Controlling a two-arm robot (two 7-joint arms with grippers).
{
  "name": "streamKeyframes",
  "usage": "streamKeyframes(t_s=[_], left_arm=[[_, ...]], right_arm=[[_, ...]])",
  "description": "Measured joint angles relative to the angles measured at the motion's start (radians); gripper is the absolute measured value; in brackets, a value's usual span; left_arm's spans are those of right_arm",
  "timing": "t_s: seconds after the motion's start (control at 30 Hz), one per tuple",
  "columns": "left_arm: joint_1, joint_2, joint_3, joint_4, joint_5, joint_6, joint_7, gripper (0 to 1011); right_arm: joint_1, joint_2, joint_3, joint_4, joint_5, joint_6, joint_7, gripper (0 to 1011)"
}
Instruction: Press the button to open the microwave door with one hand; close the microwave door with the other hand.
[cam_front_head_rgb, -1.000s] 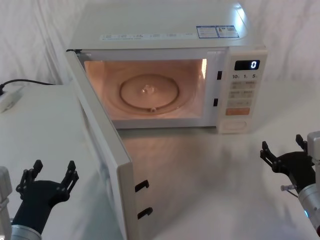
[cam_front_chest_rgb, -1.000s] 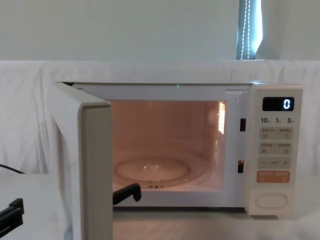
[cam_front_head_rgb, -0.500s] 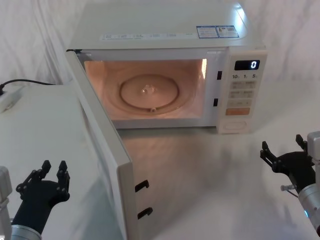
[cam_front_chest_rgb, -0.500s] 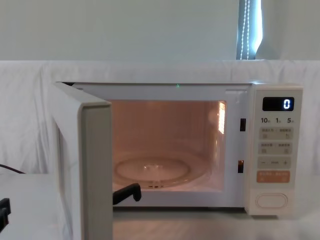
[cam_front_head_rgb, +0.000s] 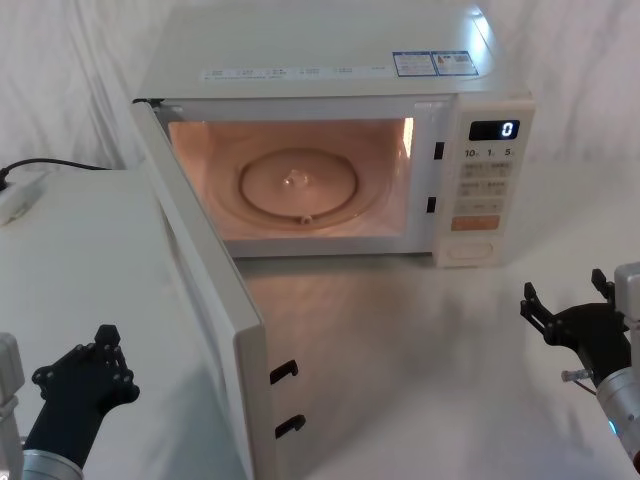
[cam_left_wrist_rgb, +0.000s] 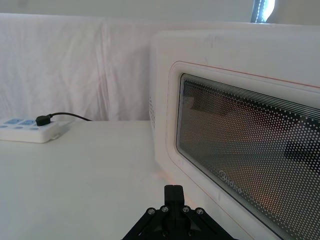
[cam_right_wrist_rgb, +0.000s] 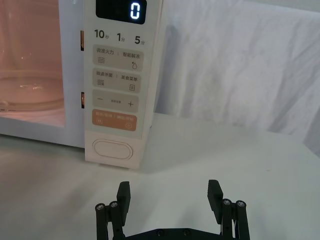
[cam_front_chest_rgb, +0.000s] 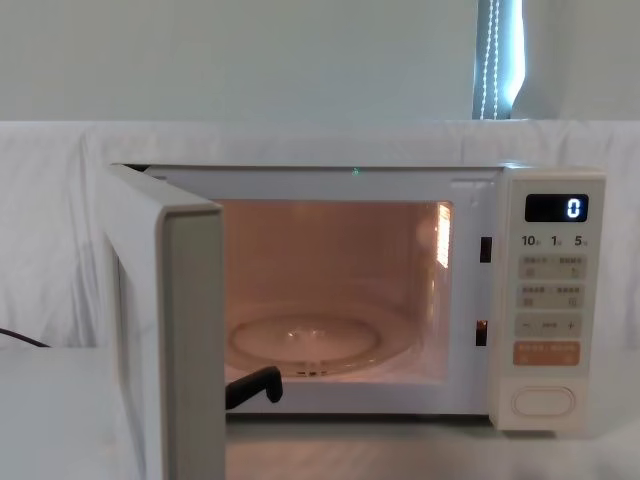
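Display reads "0", control panel "10, 1, 5"

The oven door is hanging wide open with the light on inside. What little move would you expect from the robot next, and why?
Probably the left gripper, fingers shut and low at the near left, moves toward the outer face of the microwave door to push it closed. The door stands wide open, the left gripper is on the door's outer side, and the right gripper sits open, back from the button.
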Motion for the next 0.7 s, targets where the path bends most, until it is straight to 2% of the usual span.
streamKeyframes(t_s=[0.23, 0.33, 0.5, 0.7], left_arm=[[0.0, -0.003, -0.012, -0.009, 0.009, 0.023, -0.008, 0], [0.004, -0.004, -0.028, -0.025, -0.004, 0.04, -0.03, 0], [0.02, 0.011, -0.072, -0.077, -0.081, 0.091, -0.104, 0], [0.043, 0.048, -0.132, -0.148, -0.222, 0.169, -0.188, 0]], right_arm=[[0.0, 0.0, 0.0, 0.0, 0.0, 0.0, 0.0, 1002], [0.0, 0.0, 0.0, 0.0, 0.0, 0.0, 0.0, 1002], [0.0, 0.0, 0.0, 0.0, 0.0, 0.0, 0.0, 1002], [0.0, 0.0, 0.0, 0.0, 0.0, 0.0, 0.0, 1002]])
